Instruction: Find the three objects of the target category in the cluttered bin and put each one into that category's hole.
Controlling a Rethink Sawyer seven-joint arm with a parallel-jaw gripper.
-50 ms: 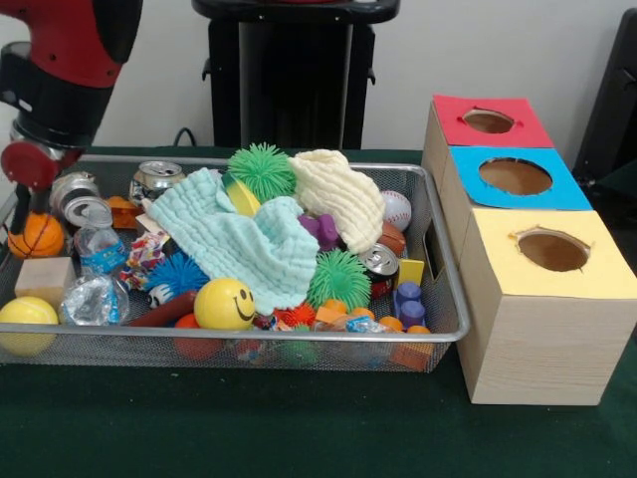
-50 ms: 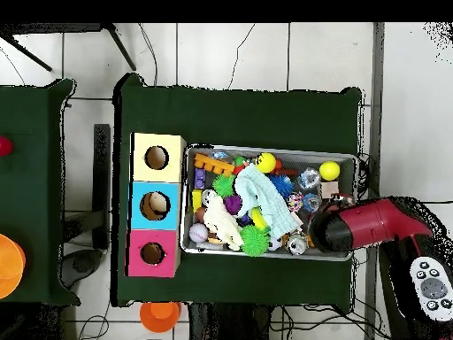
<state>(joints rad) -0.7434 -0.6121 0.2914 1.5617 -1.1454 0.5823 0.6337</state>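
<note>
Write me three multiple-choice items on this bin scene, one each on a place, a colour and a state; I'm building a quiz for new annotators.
1. Where does the smiley ball lie?
A. At the bin's near wall, by the light green cloth
B. In the yellow-topped box
C. On the table outside the bin

2. What colour is the top of the middle box?
A. Red
B. Blue
C. Yellow

3. How is the cream cloth lying?
A. Folded flat under the cans
B. Hanging over the bin's wall
C. Bunched on top of the pile

Answers: 1 A, it rests inside the mesh at the near wall. 2 B, blue sits between the red and yellow tops. 3 C, it is heaped above the toys.
</note>
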